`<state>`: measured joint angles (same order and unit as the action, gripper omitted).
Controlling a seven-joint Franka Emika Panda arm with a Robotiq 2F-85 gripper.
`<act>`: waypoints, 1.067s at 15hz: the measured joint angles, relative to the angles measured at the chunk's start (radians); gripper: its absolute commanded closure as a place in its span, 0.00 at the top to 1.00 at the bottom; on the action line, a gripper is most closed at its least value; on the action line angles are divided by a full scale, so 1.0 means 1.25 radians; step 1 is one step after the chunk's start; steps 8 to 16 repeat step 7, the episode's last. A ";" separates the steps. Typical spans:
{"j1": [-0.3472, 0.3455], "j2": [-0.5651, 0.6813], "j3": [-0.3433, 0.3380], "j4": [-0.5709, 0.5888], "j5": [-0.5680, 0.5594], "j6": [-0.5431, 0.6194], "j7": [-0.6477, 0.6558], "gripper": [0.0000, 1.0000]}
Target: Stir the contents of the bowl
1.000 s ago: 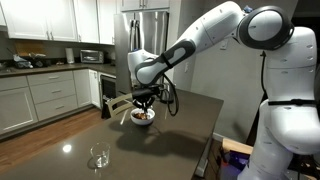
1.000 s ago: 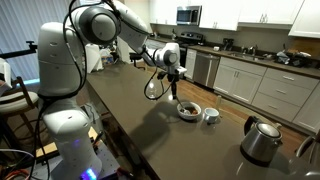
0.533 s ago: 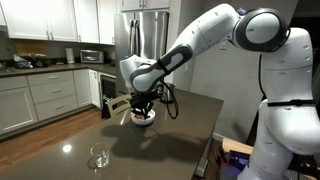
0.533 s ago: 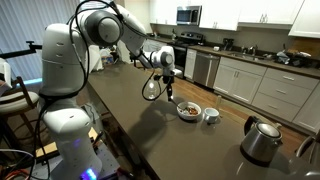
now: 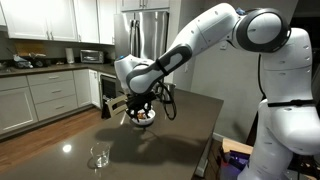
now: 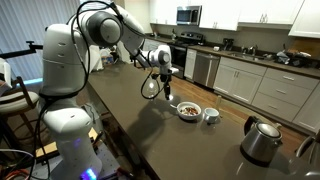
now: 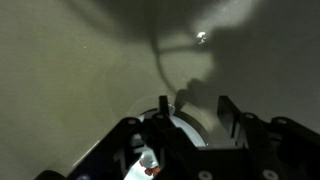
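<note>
The small white bowl (image 6: 188,117) stands on the dark countertop, and in both exterior views its dark reddish-brown contents (image 6: 188,110) show inside. My gripper (image 6: 168,90) hangs just above and beside the bowl (image 5: 146,121), pointing down. In the wrist view my gripper (image 7: 195,105) stands open, its two dark fingers apart with nothing between them. Below them curves the bowl's white rim (image 7: 190,128). A bit of the contents (image 7: 148,165) shows at the lower left.
A smaller white cup (image 6: 210,116) sits right beside the bowl, and a metal kettle (image 6: 262,140) stands further along the counter. A clear glass (image 5: 99,157) stands near the counter's front edge. Kitchen cabinets and a fridge line the back.
My gripper has come down a little and shifted slightly to the side. Its jaws have gone from shut to open.
</note>
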<state>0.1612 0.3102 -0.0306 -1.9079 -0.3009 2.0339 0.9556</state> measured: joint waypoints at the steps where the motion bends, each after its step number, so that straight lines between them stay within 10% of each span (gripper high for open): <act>1: 0.000 0.000 0.003 0.003 0.000 0.001 -0.008 0.80; 5: 0.000 -0.013 0.017 0.008 0.006 0.004 -0.056 0.97; 16: 0.000 -0.025 0.026 0.008 0.024 0.004 -0.102 0.87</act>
